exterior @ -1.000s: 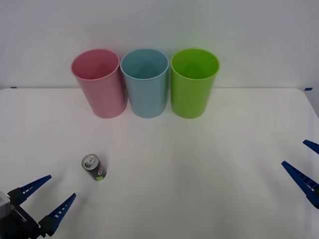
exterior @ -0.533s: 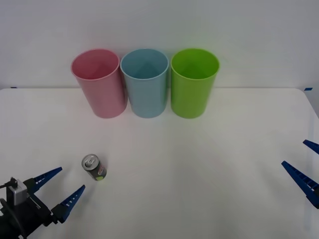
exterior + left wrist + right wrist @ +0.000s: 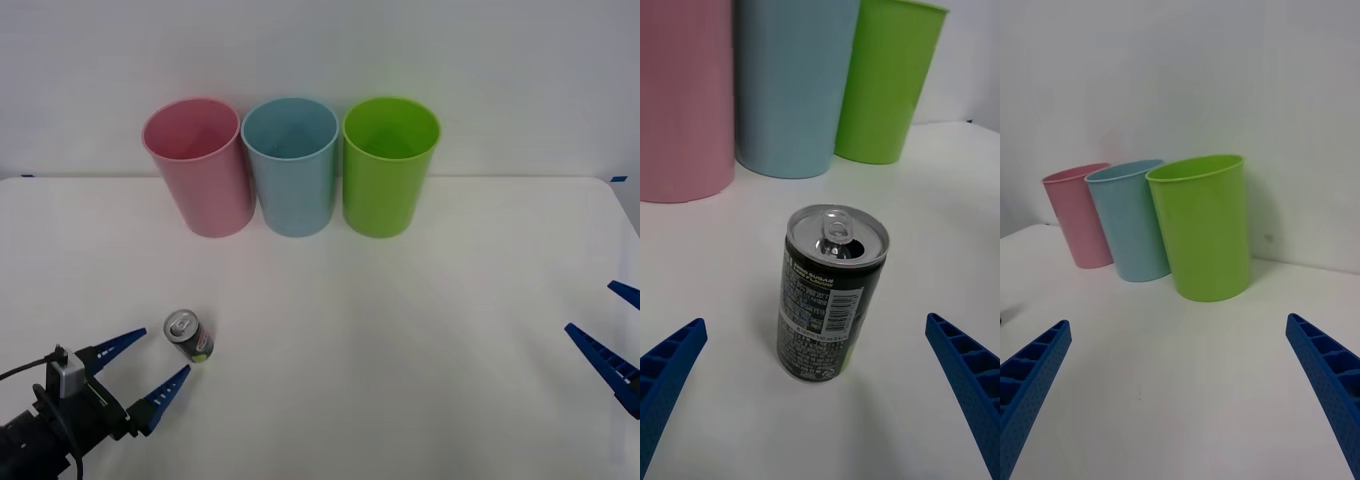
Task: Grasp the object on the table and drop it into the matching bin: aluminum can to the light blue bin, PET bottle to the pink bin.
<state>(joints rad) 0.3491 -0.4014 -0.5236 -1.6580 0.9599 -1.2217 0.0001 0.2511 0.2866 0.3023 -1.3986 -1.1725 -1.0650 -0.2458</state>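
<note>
A small dark aluminum can (image 3: 189,337) (image 3: 830,296) with a silver pull-tab top stands upright on the white table (image 3: 400,330), front left. My left gripper (image 3: 147,367) is open just short of the can, its blue fingers (image 3: 668,367) spread wider than the can, which stands slightly ahead of the tips. The light blue bin (image 3: 291,166) (image 3: 794,82) (image 3: 1131,219) stands at the back between the pink bin (image 3: 199,165) (image 3: 683,97) (image 3: 1078,214) and a lime green one. My right gripper (image 3: 612,336) waits open at the table's right edge.
The lime green bin (image 3: 389,164) (image 3: 1204,225) (image 3: 887,79) stands right of the light blue one, all three touching in a row near the back wall. Bare white tabletop stretches between the can and the bins.
My left gripper has moved forward and to the right toward the can, its fingers staying open. The can, the bins and the right gripper have not moved.
</note>
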